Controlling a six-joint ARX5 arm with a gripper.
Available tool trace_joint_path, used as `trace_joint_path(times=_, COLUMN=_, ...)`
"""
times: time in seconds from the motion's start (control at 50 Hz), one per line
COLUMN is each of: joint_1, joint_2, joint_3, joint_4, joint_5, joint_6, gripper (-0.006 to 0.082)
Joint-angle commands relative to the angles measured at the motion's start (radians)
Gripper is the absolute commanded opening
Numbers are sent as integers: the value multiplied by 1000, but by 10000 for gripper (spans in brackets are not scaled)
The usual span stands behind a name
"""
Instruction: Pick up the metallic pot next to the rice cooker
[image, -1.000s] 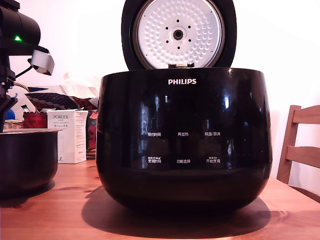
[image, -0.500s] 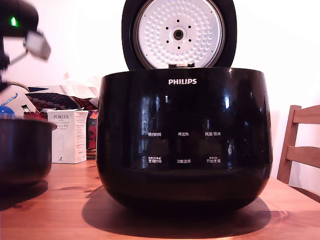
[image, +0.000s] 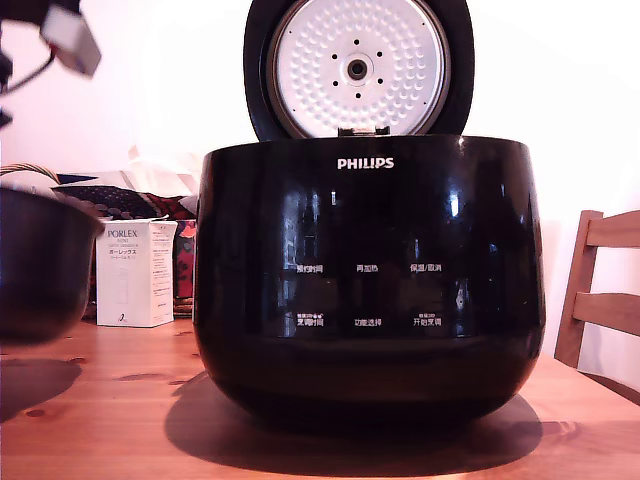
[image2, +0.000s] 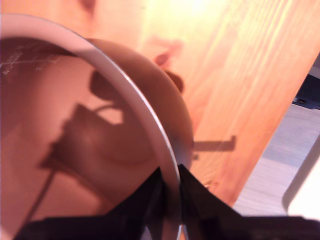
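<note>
My gripper (image2: 170, 192) is clamped on the pot (image2: 95, 145), one finger (image2: 145, 200) inside the wall, the other outside, pale rim pinched between them. In the exterior view the pot (image: 40, 262) hangs at about 9 o'clock from the rice cooker (image: 368, 285), tilted, its base clear of the desk (image: 120, 420), with its shadow on the wood below. The cooker sits mid-desk, lid (image: 357, 68) raised at 12 o'clock. A white box (image: 135, 272) stands between pot and cooker, further back. Chair (image: 598, 290) at 3 o'clock.
</note>
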Motion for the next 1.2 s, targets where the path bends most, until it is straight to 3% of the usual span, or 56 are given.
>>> trace_joint_path(times=0.0, joint_1=-21, joint_2=-56, joint_3=37, joint_4=5, joint_5=-3, joint_6=-6, gripper=-24)
trace_joint_path(times=0.58, joint_1=-178, joint_2=-319, joint_3=51, joint_4=-11, joint_5=-69, joint_6=-101, gripper=-24)
trace_joint_path(times=1.18, joint_1=-250, joint_2=-364, joint_3=63, joint_4=-19, joint_5=-76, joint_6=-179, gripper=-24)
